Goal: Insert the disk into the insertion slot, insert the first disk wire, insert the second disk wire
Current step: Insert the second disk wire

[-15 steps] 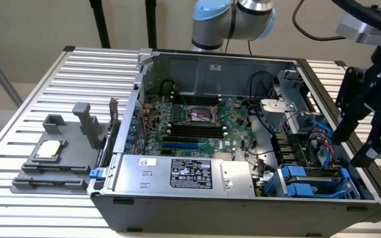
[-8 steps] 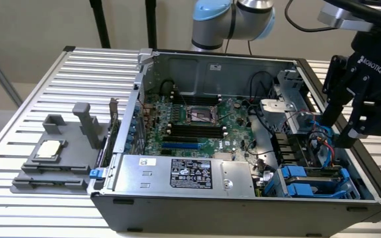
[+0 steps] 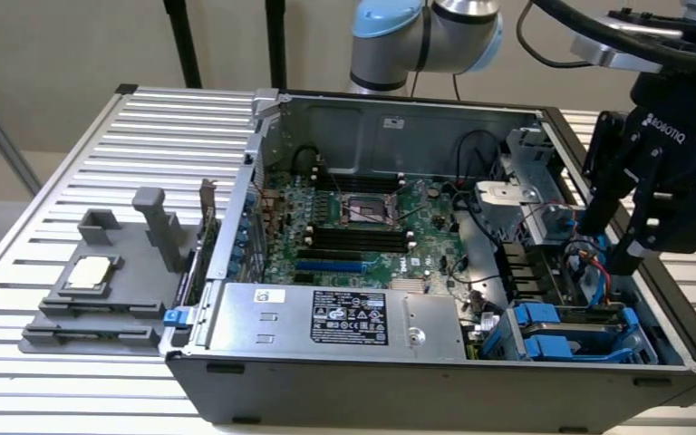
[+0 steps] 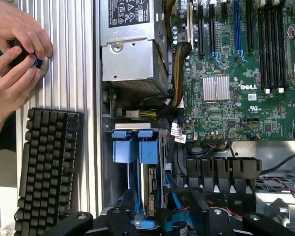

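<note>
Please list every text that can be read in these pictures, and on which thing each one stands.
"ROBOTIQ": on the side of the gripper.
"DELL": on the motherboard.
Black label on the silver box: print too small to read.
White tags beside the motherboard: too small to read.

A: Tally so far: case one, board one, silver box with black label one
B: Same here. Arm one, gripper one. Hands?
A: Two. Keyboard one
B: Blue tabs two, finned heatsink one. Slatted table one, grey fixture one, chip one
</note>
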